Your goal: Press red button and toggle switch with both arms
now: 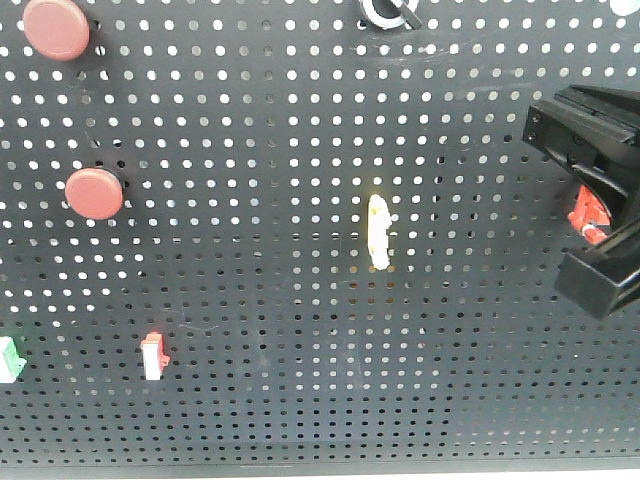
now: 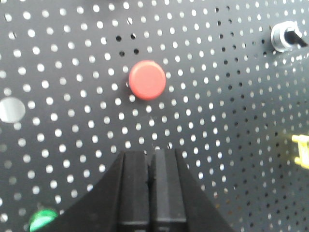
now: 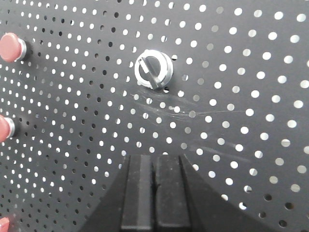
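Two red buttons (image 1: 55, 28) (image 1: 95, 193) sit at the upper left of the black pegboard (image 1: 300, 120). The all-red toggle switch (image 1: 588, 212) shows at the right edge, partly covered by my blocky black right gripper (image 1: 607, 190), which is nearer the camera, not at the switch. In the right wrist view that gripper (image 3: 155, 157) is shut and empty, below a silver rotary knob (image 3: 153, 69); the toggle switch is hidden there. My left gripper (image 2: 152, 154) is shut and empty, a short way below a red button (image 2: 147, 79), apart from it. The left gripper is out of the front view.
A cream-yellow upright switch (image 1: 378, 232) stands mid-board and shows at the left wrist view's right edge (image 2: 301, 150). A small red-and-white switch (image 1: 153, 357) and a green part (image 1: 10, 358) sit lower left. The silver knob (image 1: 390, 10) is at the top.
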### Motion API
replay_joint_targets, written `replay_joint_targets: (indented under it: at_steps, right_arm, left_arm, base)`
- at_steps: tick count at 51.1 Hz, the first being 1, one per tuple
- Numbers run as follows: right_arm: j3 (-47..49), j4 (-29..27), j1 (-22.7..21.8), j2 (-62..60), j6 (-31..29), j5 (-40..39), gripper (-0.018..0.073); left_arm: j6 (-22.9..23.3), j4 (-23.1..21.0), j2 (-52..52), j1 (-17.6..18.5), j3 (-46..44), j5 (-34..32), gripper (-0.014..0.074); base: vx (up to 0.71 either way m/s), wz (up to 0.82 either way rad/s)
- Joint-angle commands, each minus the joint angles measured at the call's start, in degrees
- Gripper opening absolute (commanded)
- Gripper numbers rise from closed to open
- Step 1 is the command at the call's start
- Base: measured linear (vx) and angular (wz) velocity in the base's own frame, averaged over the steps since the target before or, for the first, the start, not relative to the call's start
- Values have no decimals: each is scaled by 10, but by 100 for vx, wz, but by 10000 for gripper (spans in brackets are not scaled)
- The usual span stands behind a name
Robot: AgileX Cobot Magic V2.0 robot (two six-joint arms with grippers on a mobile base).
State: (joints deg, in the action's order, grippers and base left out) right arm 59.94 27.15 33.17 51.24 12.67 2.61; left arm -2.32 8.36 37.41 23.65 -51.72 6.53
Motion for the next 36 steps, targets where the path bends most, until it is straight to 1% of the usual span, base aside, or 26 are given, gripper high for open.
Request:
replay_joint_targets:
  at_steps: [1, 5, 6, 11, 18, 25, 30, 36]
  right_arm:
    - [16, 7, -2, -6, -5, -39, -3]
    - [16, 7, -2, -6, -5, -39, -3]
    - [16, 7, -2, -6, -5, -39, -3]
    - [16, 7, -2, -6, -5, -39, -3]
    - [16, 7, -2, -6, -5, -39, -3]
    - [16, 7, -2, -6, -5, -39, -3]
    - [16, 7, -2, -6, -5, -39, -3]
    - [16, 7, -2, -6, -5, -39, -3]
  left_arm:
    - [2, -6, -22, -16, 14, -41, 2]
    - [4, -10, -59, -55, 72, -47, 2]
    - [4, -16, -75, -72, 97, -49, 2]
    - [4, -37, -138, -131, 196, -65, 2]
    - [4, -36, -226, -195, 322, -77, 2]
    - [4, -36, -311, -227, 422, -77, 2]
    - [4, -36, -356, -231, 489, -77, 2]
    - [4, -41, -392, -229, 545, -78, 2]
  base:
    - [0, 0]
    - [0, 0]
    - [0, 0]
    - [0, 0]
    - [0, 0]
    - [0, 0]
    - [0, 0]
    - [0, 0]
